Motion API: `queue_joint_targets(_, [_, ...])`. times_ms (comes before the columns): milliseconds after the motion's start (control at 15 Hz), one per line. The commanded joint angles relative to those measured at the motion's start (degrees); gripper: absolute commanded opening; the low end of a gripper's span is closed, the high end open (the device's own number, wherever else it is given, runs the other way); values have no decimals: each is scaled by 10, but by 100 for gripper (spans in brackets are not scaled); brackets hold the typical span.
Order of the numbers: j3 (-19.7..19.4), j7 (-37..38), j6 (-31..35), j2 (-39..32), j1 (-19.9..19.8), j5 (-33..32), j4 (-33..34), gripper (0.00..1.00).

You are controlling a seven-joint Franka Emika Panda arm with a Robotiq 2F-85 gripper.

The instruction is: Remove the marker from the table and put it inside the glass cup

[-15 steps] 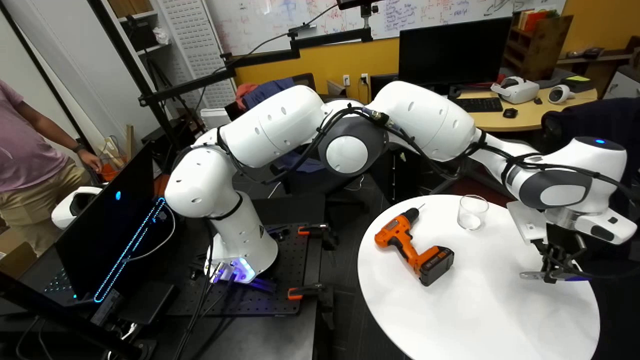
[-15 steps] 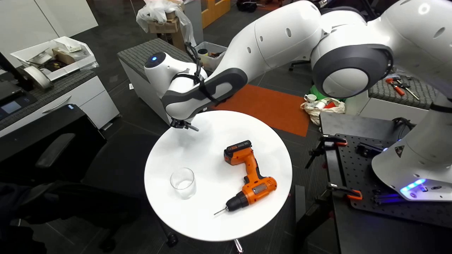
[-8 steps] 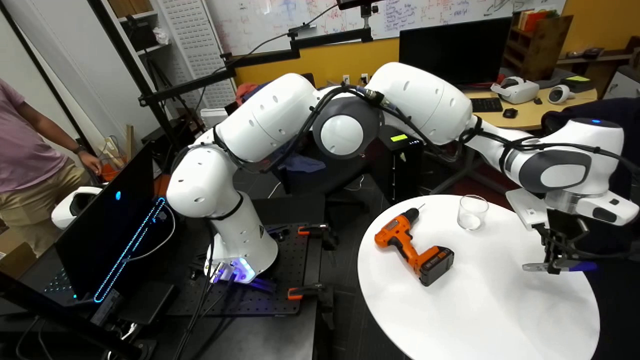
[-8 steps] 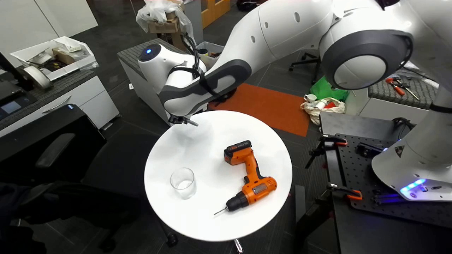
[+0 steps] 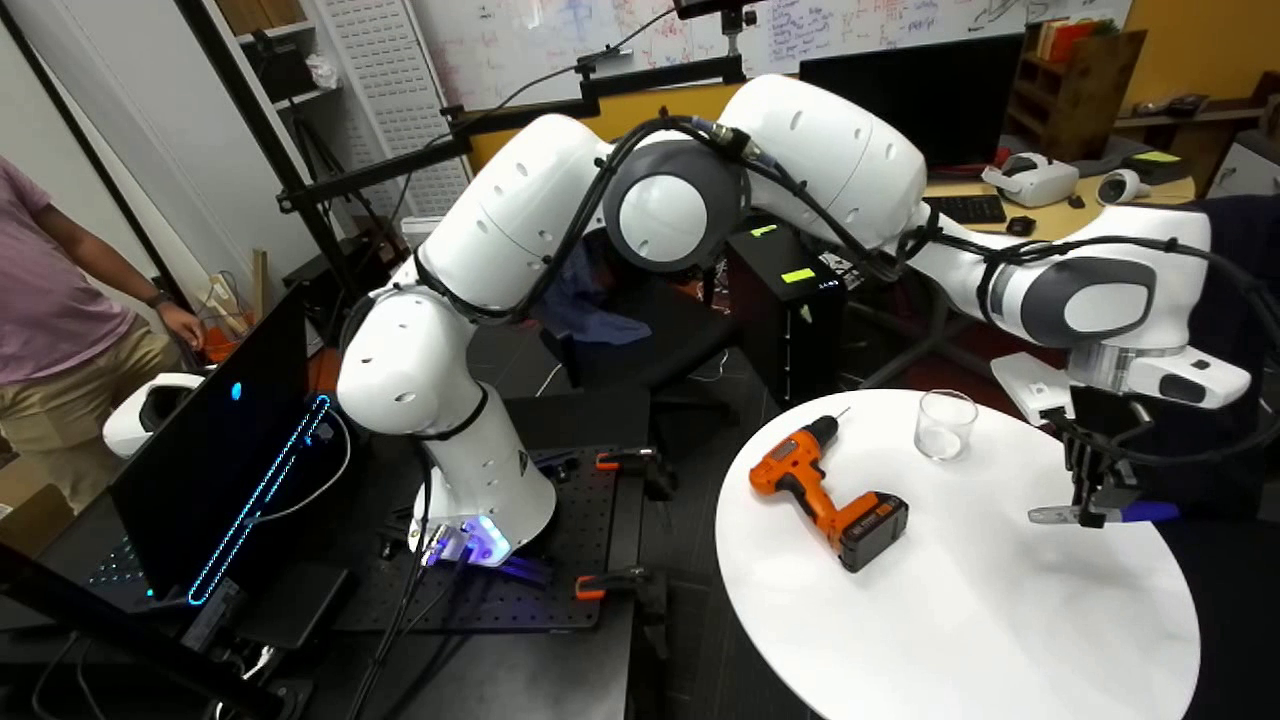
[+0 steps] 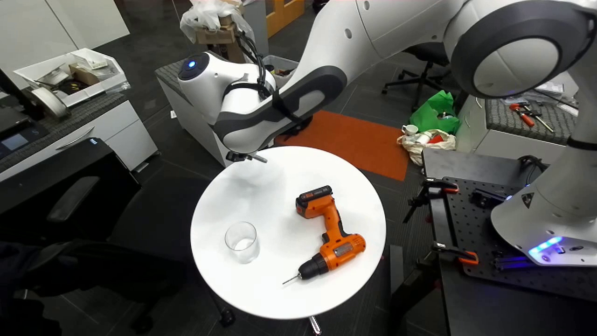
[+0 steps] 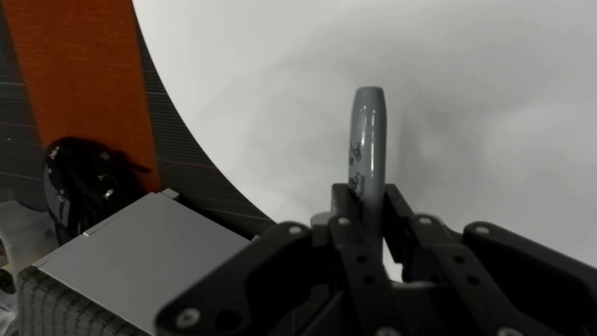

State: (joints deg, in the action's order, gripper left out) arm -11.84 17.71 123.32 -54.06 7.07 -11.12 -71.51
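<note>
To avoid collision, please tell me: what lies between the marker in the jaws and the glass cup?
In both exterior views, only bare table shows between the marker and the glass cup; the drill lies outside that stretch.

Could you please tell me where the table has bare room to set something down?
In an exterior view, a wide bare patch of table lies between the drill and the lower-right rim; a narrower one separates drill and glass. The table is also bare below where the gripper holds the marker.
</note>
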Motion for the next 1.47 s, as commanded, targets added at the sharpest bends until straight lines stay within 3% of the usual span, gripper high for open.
queue_joint_targets(0, [-23,60,11,30,33,-49,-48,5])
queue_joint_targets(733, [-53,162,-16,11,95,-158,-37,5])
queue_joint_targets(1400, [-53,232,-90,-21,124,-222,-8,5])
